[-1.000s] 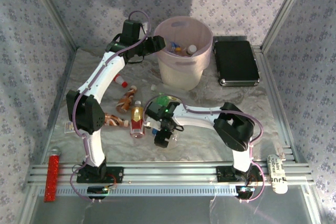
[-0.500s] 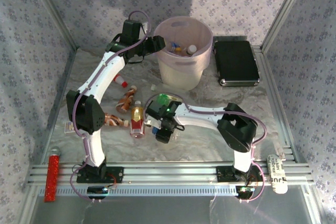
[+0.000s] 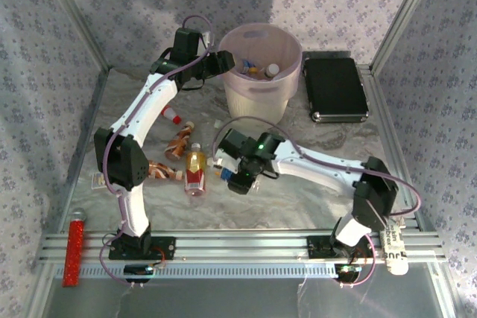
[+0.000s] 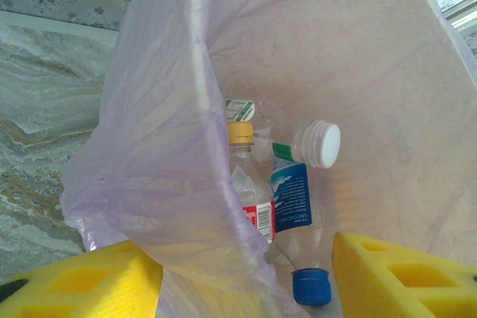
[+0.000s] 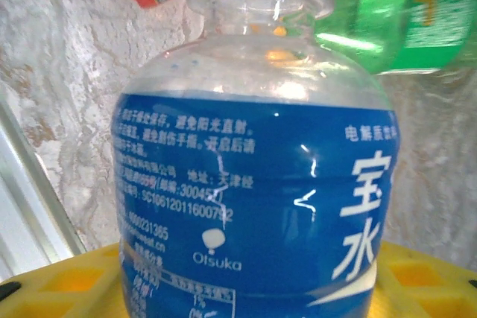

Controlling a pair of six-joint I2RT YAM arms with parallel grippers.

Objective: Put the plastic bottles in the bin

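Top cam: fixed high behind the arm bases [image 3: 141, 247], tilted down and forward, whole table [image 3: 298, 202] in frame, far off. Left wrist cam: just over the bin [image 4: 387, 57] rim, looking down inside, close. Right wrist cam: nearly against a blue-label bottle [image 5: 253, 184], table behind. Top and left wrist share the bin's inside, incl. the white-capped bottle [image 3: 273, 70].

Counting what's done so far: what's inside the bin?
Bottles lie inside: a white cap, a yellow cap and a blue cap show. The bin's near wall covers whatever lies lower and closer, so no full count.
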